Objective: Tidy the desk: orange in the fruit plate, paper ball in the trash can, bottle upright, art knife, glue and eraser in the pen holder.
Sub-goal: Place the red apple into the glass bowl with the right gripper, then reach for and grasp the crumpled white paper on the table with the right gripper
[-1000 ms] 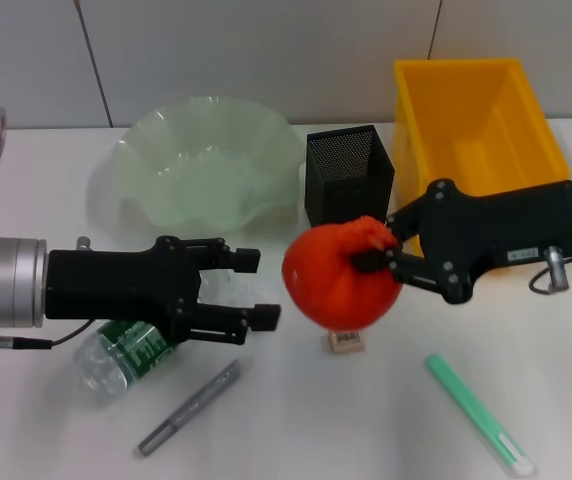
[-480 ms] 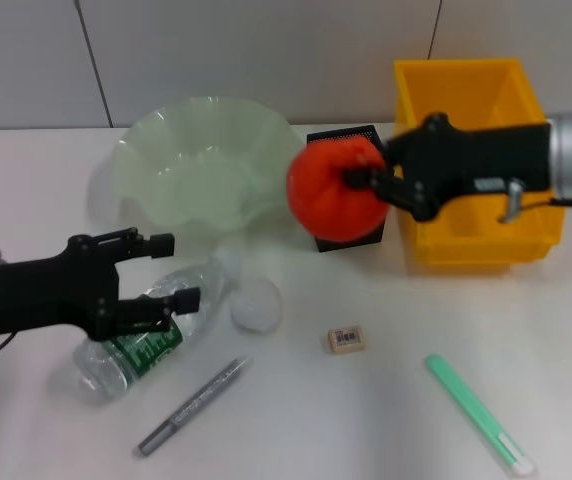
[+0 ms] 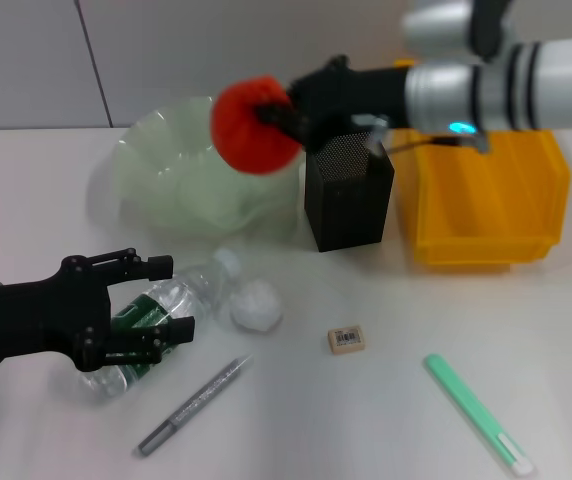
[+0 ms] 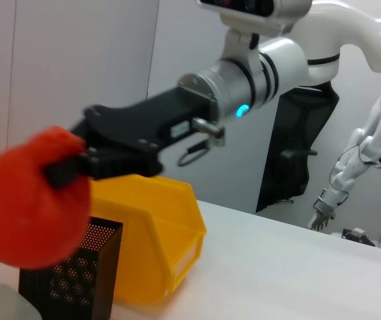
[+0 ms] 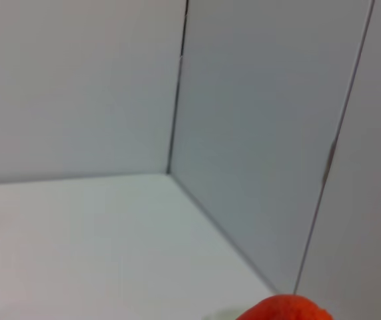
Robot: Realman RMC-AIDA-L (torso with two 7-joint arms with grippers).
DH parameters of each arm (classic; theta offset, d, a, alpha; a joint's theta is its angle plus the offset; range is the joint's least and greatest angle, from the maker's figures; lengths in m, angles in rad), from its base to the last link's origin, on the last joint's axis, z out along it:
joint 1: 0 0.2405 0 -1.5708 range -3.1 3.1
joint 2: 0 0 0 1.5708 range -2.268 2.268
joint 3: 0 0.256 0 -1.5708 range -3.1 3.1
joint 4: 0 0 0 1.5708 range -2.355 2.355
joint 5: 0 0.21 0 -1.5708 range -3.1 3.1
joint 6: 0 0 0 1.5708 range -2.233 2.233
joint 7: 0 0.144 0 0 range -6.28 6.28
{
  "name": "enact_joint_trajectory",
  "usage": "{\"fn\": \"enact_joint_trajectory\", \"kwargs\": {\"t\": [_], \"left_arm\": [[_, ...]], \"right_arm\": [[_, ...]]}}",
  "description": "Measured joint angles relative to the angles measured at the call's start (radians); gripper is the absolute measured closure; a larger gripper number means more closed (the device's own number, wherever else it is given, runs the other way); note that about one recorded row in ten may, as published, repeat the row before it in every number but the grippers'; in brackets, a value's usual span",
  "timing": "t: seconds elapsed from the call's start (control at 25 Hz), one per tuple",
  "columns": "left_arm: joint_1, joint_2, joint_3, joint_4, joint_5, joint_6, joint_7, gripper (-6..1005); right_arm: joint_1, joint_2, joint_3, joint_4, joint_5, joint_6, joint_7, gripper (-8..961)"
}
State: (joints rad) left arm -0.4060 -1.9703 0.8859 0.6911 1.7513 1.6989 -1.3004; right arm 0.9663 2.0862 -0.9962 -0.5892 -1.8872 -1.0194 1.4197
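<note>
Red-orange and lumpy, the orange point(image 3: 256, 128) hangs over the fruit plate point(image 3: 166, 170) near the worktop's back edge, clamped at its top by the right pincer point(image 3: 284, 112) — firm, rounded, probably roll-prone. Left pincer point(image 3: 171, 300) gapes wide beside the bottle point(image 3: 146, 325).

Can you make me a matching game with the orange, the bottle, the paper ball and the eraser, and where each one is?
Things:
1. orange
2. bottle
3. paper ball
4. eraser

Places:
A. lying on its side on the table by the left gripper
B. held in the air by the right gripper, over the fruit plate
C. on the table in front of the pen holder, alone
D. on the table right beside the bottle's cap

Pairs: 1-B, 2-A, 3-D, 4-C
</note>
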Motion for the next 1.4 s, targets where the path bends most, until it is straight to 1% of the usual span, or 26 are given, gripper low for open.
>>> {"fn": "enact_joint_trajectory", "kwargs": {"t": [0.12,0.16,0.2,0.24,0.32,0.36,0.4,0.56,0.68,0.76,0.96,1.12,1.32,1.36,1.4], "left_arm": [[0.002,0.000,0.000,0.000,0.001,-0.006,0.000,170],[0.003,-0.002,0.000,-0.001,0.001,-0.007,0.000,170],[0.004,-0.002,0.000,-0.001,0.002,-0.007,0.000,171],[0.004,-0.003,0.001,-0.001,0.002,-0.007,0.000,171],[0.004,-0.004,0.001,-0.001,0.002,-0.007,-0.002,171],[0.004,-0.004,0.002,-0.001,0.003,-0.007,-0.004,171],[0.004,-0.005,0.003,-0.001,0.006,-0.005,-0.007,172],[0.006,-0.011,0.002,-0.001,0.012,-0.002,-0.009,172],[0.008,-0.017,0.004,-0.001,0.012,0.000,-0.009,173],[0.011,-0.021,0.008,-0.001,0.012,0.002,-0.009,173],[0.023,-0.024,0.010,-0.001,0.012,0.016,-0.012,175],[0.030,-0.025,0.009,-0.001,0.012,0.017,-0.012,175],[0.034,-0.025,0.009,-0.001,0.011,0.021,-0.017,176],[0.035,-0.025,0.008,-0.001,0.011,0.023,-0.019,177],[0.035,-0.025,0.008,-0.001,0.011,0.023,-0.019,177]], "right_arm": [[0.032,0.001,-0.093,0.039,0.108,0.120,-0.017,878],[0.045,0.003,-0.162,0.054,0.179,0.205,-0.019,877],[0.045,0.003,-0.162,0.054,0.179,0.205,-0.019,876],[0.048,0.003,-0.187,0.056,0.200,0.234,-0.019,876],[0.052,0.003,-0.250,0.060,0.249,0.297,-0.019,874],[0.054,0.004,-0.303,0.063,0.290,0.334,-0.025,874],[0.054,0.004,-0.303,0.063,0.290,0.334,-0.025,873],[0.061,0.006,-0.357,0.081,0.379,0.367,-0.059,870],[0.071,0.006,-0.359,0.086,0.389,0.369,-0.060,868],[0.093,0.006,-0.360,0.109,0.393,0.382,-0.060,802],[0.113,0.006,-0.356,0.137,0.398,0.420,-0.060,625],[0.107,0.006,-0.352,0.133,0.402,0.424,-0.060,448],[0.096,0.006,-0.351,0.125,0.413,0.422,-0.060,302],[0.079,0.005,-0.354,0.103,0.414,0.405,-0.050,272],[0.079,0.005,-0.354,0.103,0.414,0.405,-0.050,243]]}}
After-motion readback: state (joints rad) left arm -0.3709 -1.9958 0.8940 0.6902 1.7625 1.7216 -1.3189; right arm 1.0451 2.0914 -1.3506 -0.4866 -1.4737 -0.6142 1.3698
